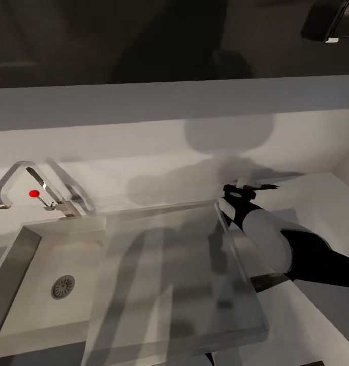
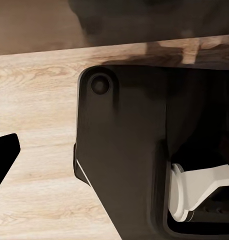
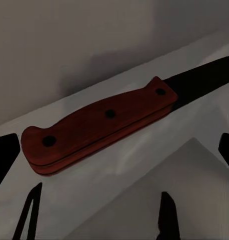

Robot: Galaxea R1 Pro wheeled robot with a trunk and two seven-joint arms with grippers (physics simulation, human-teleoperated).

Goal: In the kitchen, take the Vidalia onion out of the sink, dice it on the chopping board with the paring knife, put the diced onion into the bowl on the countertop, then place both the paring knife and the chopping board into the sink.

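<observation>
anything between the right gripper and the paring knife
Nothing. In the right wrist view the paring knife lies on bare grey countertop just ahead of the open right gripper, with only bare surface between its fingertips and the reddish handle.

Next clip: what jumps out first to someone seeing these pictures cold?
The paring knife, red handle and dark blade, lies on the grey countertop just ahead of the right pincer, whose fingers stand spread. Left of it, the steel sink and the tap's red knob.
</observation>
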